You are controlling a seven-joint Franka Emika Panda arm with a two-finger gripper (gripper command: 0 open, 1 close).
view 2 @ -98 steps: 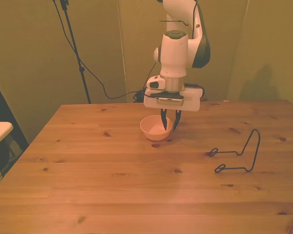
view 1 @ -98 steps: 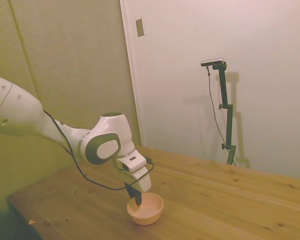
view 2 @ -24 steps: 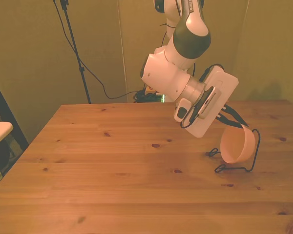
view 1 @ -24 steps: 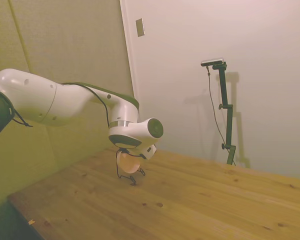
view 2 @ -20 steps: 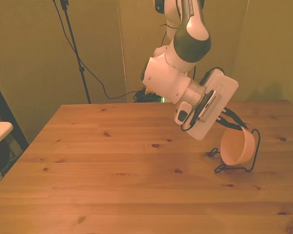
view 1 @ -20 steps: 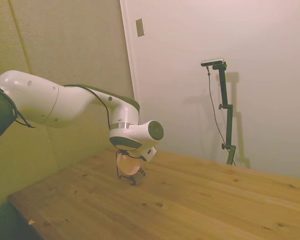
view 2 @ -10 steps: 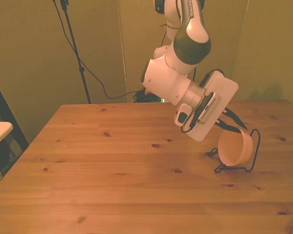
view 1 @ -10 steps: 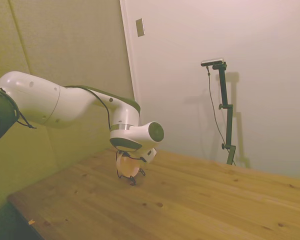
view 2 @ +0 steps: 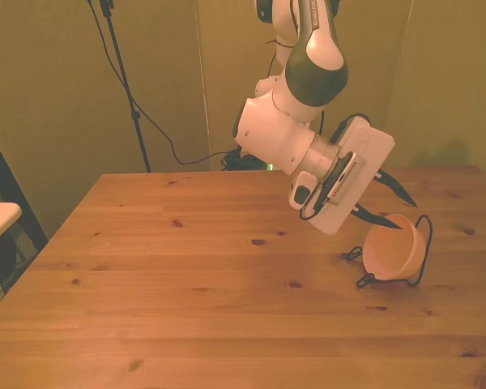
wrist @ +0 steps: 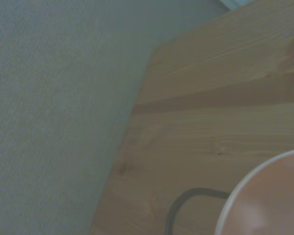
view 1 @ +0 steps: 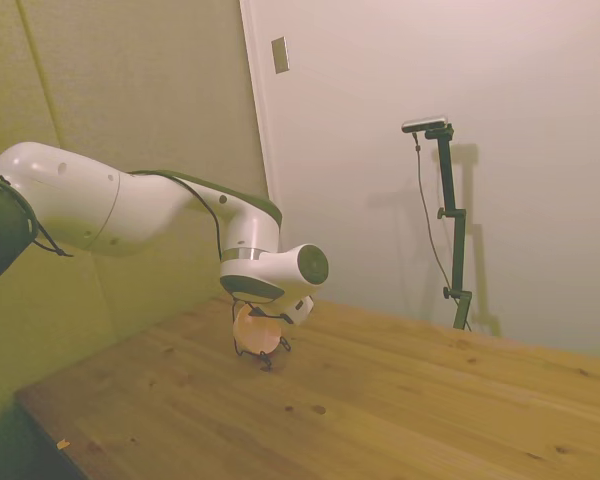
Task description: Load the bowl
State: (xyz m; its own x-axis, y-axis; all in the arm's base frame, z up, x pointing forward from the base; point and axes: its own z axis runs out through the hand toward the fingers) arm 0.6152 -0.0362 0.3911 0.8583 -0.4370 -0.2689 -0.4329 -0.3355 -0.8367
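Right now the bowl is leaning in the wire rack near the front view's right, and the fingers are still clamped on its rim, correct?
Not quite. The bowl does lean in the wire rack near the front view's right, but the gripper is open: its fingers are spread apart, no longer clamped on the rim. The front view shows this.

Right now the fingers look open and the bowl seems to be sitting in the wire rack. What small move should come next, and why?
Probably back the gripper straight up and away from the bowl. In the front view its fingers are spread apart, and the bowl rests tilted against the wire rack on the table and looks released. One fingertip is close to the rim, so a slow retreat should avoid knocking it.
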